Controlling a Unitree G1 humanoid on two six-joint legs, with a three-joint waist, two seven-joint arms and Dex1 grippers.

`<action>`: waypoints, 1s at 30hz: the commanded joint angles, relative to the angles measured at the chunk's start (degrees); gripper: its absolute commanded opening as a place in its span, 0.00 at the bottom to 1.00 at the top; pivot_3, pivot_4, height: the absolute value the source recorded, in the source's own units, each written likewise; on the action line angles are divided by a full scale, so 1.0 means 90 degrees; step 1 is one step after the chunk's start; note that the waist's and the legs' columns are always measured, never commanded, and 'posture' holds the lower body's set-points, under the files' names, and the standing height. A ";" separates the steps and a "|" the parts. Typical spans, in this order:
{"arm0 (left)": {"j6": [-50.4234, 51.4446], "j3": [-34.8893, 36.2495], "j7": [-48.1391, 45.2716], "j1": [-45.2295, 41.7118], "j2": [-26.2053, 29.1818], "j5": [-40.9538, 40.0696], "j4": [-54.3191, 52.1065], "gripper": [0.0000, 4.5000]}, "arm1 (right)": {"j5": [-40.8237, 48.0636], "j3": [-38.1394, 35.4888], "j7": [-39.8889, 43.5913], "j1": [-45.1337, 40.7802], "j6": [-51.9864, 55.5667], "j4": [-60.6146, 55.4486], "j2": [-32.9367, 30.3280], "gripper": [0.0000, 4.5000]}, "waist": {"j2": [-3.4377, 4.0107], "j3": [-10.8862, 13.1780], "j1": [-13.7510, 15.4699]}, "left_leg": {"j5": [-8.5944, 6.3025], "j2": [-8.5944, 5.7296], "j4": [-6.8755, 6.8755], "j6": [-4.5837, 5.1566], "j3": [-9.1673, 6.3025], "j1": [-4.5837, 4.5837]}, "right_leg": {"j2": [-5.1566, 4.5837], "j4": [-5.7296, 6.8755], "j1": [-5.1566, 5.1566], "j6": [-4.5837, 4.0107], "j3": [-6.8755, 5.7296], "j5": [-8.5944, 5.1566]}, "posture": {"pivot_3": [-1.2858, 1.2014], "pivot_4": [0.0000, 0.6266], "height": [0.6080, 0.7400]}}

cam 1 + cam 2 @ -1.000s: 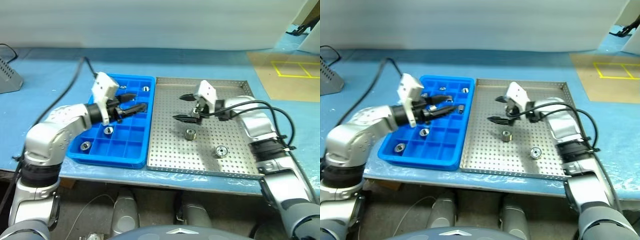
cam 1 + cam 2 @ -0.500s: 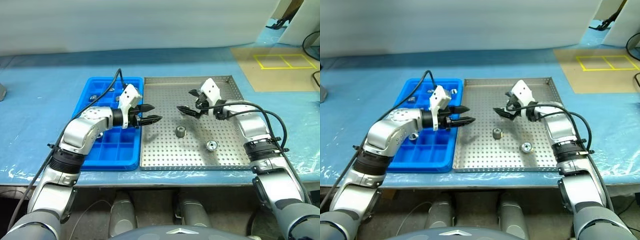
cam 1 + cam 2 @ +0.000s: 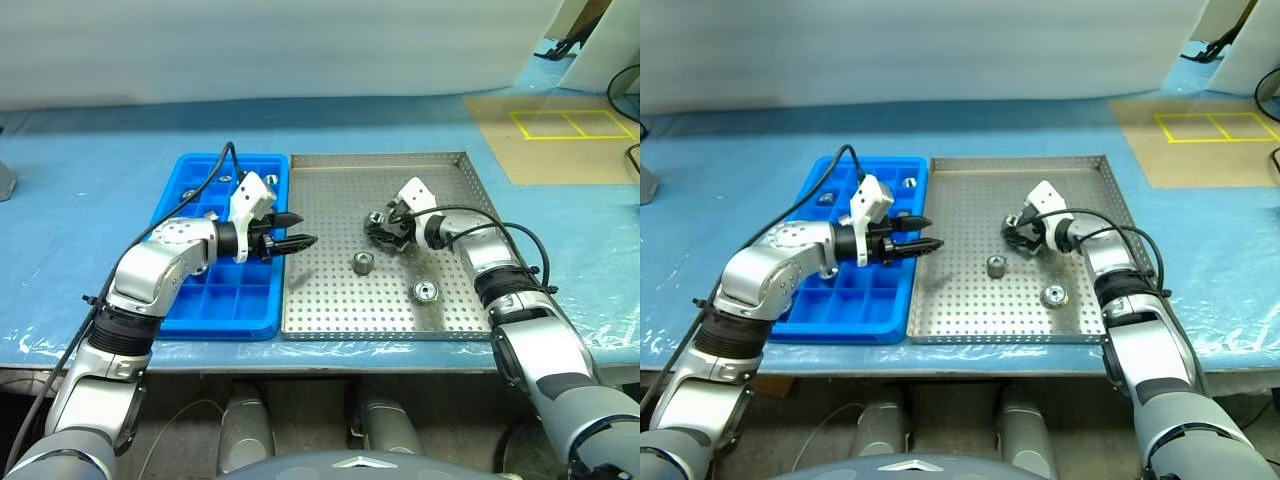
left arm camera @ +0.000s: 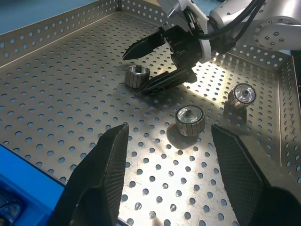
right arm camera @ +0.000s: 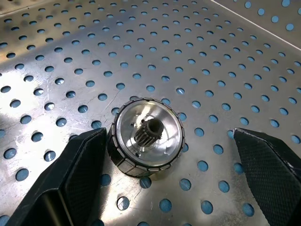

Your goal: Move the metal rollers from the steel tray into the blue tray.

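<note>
The blue tray (image 3: 205, 290) lies just left of the steel tray (image 3: 330, 305). Left gripper (image 3: 297, 229) hovers over their shared edge, jaws parted, empty. Right gripper (image 3: 378, 228) straddles one roller (image 5: 146, 136), jaws wide; two metal rollers (image 3: 362, 263) lie nearer.

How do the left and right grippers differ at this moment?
The left gripper hangs above the steel tray's edge next to the blue tray, while the right gripper is down at the tray floor. The left gripper's fingers have nothing between them; the right gripper's straddle a metal roller, not closed on it. Both are open.
</note>
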 commanded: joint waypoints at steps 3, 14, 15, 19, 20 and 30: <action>-0.0037 0.0109 0.0033 0.0039 0.0039 0.0005 -0.0270 0.67 | 0.0020 -0.0080 0.0221 0.0072 -0.0075 -0.0018 0.0079 0.73 | 0.0000 0.0000 -0.0006 | 0.0000 0.0001 0.0000 0.0000 0.0000 0.0001 | 0.0001 0.0001 -0.0001 0.0000 0.0000 0.0000 | 0.48 0.24 1.00; 0.0024 0.0201 -0.0047 0.0107 0.0162 -0.0066 -0.0362 0.67 | 0.0019 -0.0181 0.0100 0.0100 -0.0111 -0.0212 0.0045 0.39 | 0.0000 0.0000 -0.0002 | 0.0000 0.0000 0.0001 0.0000 0.0000 0.0001 | 0.0000 0.0001 0.0001 0.0000 0.0000 0.0000 | 0.48 0.24 1.00; -0.0018 0.0248 -0.0089 0.0140 0.0219 -0.0079 -0.0393 0.67 | -0.0005 -0.0182 0.0020 0.0071 -0.0108 -0.0264 0.0041 0.39 | 0.0000 0.0000 -0.0002 | 0.0000 0.0000 0.0001 0.0000 0.0000 0.0000 | 0.0000 0.0001 0.0000 0.0000 0.0000 0.0000 | 0.48 0.24 1.00; -0.0195 0.0461 -0.0246 0.0273 0.0548 -0.0062 -0.0372 0.67 | 0.0038 -0.0095 0.0265 0.0041 0.0020 -0.0835 0.0055 0.39 | 0.0001 0.0002 -0.0012 | 0.0000 0.0001 -0.0003 0.0000 0.0000 -0.0004 | 0.0003 0.0001 -0.0011 0.0001 0.0002 0.0000 | 0.49 0.24 1.00; -0.0239 0.0537 -0.0245 0.0273 0.0624 -0.0037 -0.0311 0.67 | 0.0084 -0.0062 0.0376 0.0041 0.0085 -0.1127 0.0092 0.39 | 0.0001 0.0003 -0.0010 | 0.0000 0.0002 -0.0005 0.0000 0.0000 -0.0007 | 0.0004 0.0000 -0.0014 0.0001 0.0002 -0.0001 | 0.49 0.24 1.00; -0.0403 0.1540 0.0090 0.0685 0.1262 0.0041 -0.0313 0.67 | 0.0348 0.0593 0.1205 -0.0320 0.0641 -0.2699 0.1380 0.39 | 0.0000 0.0008 0.0032 | 0.0000 0.0004 -0.0030 -0.0002 0.0001 -0.0012 | 0.0007 -0.0012 -0.0024 -0.0001 0.0001 -0.0004 | 0.55 0.24 1.00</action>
